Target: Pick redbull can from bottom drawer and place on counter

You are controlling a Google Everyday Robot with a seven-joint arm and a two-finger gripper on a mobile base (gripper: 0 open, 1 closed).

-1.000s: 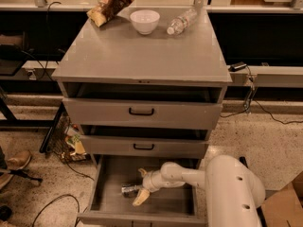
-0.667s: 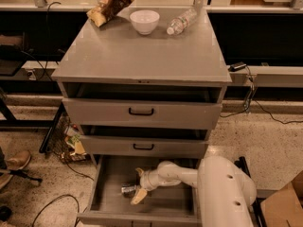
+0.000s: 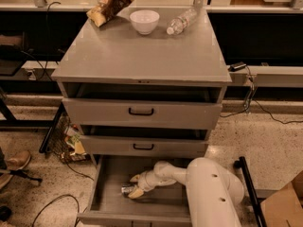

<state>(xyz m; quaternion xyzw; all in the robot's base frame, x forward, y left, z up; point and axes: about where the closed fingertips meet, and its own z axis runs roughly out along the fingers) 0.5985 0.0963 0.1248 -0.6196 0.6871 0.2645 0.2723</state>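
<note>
Redbull can [image 3: 126, 189] lies on its side on the bottom drawer [image 3: 103, 195] floor, left of centre; the drawer stands open. Counter [image 3: 142, 56] above carries a chip bag [image 3: 112, 4], white bowl [image 3: 144, 21] and clear water bottle [image 3: 182, 21] along its back edge. My white arm [image 3: 210, 193] reaches into the bottom drawer from the right. My gripper [image 3: 134, 185] sits low, just right of the can, jaws apart. The lower fingertip [image 3: 136, 193] is against or just beside the can; can't tell which.

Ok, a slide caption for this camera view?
Open gripper at the redbull can lying in the pulled-out bottom drawer.
</note>
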